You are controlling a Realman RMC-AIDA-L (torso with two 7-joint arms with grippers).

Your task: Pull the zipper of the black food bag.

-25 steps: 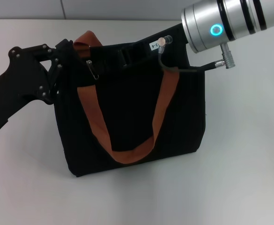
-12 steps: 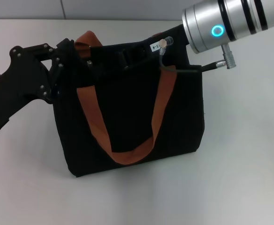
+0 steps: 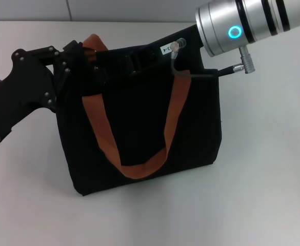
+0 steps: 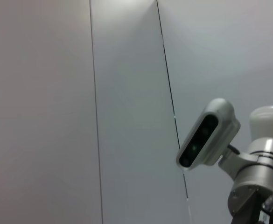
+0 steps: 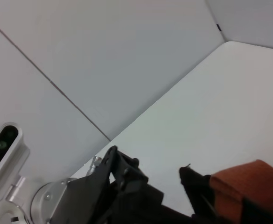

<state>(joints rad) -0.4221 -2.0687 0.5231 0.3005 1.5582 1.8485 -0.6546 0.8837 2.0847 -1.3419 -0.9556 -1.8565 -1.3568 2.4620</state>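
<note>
The black food bag (image 3: 144,123) stands upright mid-table, one orange-brown handle (image 3: 139,166) hanging down its front. My left gripper (image 3: 84,62) presses against the bag's top left corner, beside the second handle's loop (image 3: 94,41). The zipper pull is hidden there among the gripper and fabric. My right arm's silver wrist (image 3: 232,28) hovers over the bag's top right corner, and its gripper reaches left across the bag's top. The right wrist view looks along the bag top at the left gripper (image 5: 127,184), a bit of black fabric (image 5: 194,186) and the orange handle (image 5: 243,184).
The bag rests on a white table (image 3: 267,179). A black cable (image 3: 201,74) with a metal plug (image 3: 178,45) runs from the right wrist across the bag's top edge. A grey panelled wall (image 4: 127,112) stands behind the table.
The left gripper has pushed a little further onto the bag's top corner. The hanging silvery pull seen one second ago no longer shows. The bag and the right arm have shifted slightly left.
</note>
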